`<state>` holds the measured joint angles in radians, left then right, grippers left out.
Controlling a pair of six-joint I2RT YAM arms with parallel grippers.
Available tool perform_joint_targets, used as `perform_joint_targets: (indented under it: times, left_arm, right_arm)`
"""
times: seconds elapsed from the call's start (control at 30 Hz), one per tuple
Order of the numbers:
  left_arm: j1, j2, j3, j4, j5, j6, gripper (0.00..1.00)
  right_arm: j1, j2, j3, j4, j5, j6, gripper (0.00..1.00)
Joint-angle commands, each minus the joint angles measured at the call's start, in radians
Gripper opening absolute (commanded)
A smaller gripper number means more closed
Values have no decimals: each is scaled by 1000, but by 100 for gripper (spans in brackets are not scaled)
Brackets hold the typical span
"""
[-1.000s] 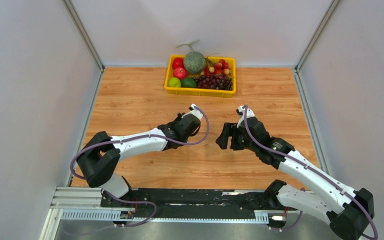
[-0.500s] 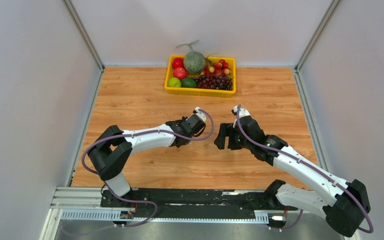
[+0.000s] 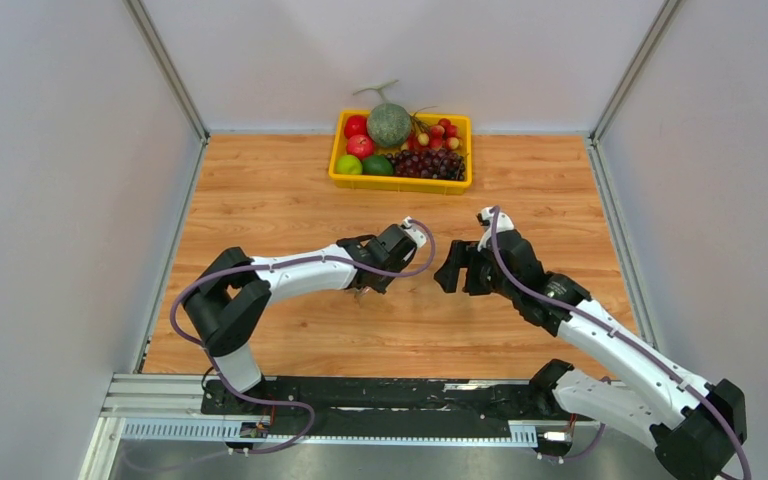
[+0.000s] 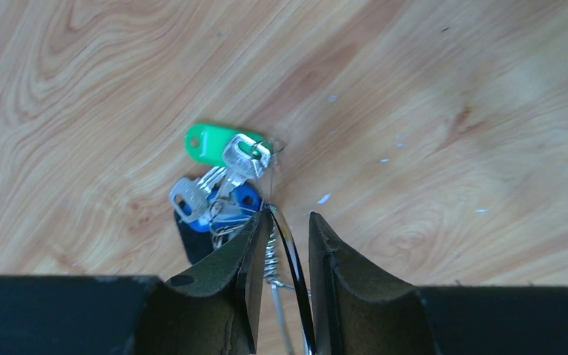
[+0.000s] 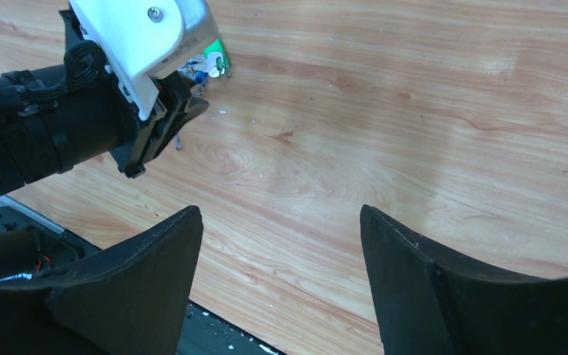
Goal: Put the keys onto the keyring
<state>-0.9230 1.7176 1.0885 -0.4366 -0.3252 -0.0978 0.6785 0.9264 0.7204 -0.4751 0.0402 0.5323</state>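
Observation:
The keys (image 4: 222, 188) lie bunched on the wooden table: one with a green head (image 4: 207, 143), one with a blue head (image 4: 245, 198), and plain silvery ones. The thin keyring (image 4: 290, 255) stands on edge between the fingers of my left gripper (image 4: 290, 216), leaning on the left finger, with a gap to the right finger. The jaws are slightly open, tips just above the bunch. In the top view the left gripper (image 3: 365, 288) points down at the table centre. My right gripper (image 3: 447, 270) hovers open and empty just to its right (image 5: 281, 211), seeing the keys (image 5: 211, 63).
A yellow tray (image 3: 400, 184) of fruit sits at the back of the table. A small black tag (image 4: 192, 248) lies under the keys. White walls close in the left and right sides. A black rail runs along the near edge (image 5: 214, 333).
My left gripper has moved right and down to the table, and its jaws have parted around the keyring. The right gripper has shifted only slightly.

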Motion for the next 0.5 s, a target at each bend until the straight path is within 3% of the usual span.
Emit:
perform_joint_targets:
  times: [0.0,0.27,0.47]
  left_arm:
    - [-3,-5,53,79,128,-23,36]
    - [-3,-50,104,191,291,-37,37]
    - [-3,-220,80,319,365,-23,41]
  right_arm:
    - [-15,-43,15,-6,8,-16,81]
    - [-20,-79,88,-73,75,-45,82]
    - [-22,-100,140,-112,149,-65,88]
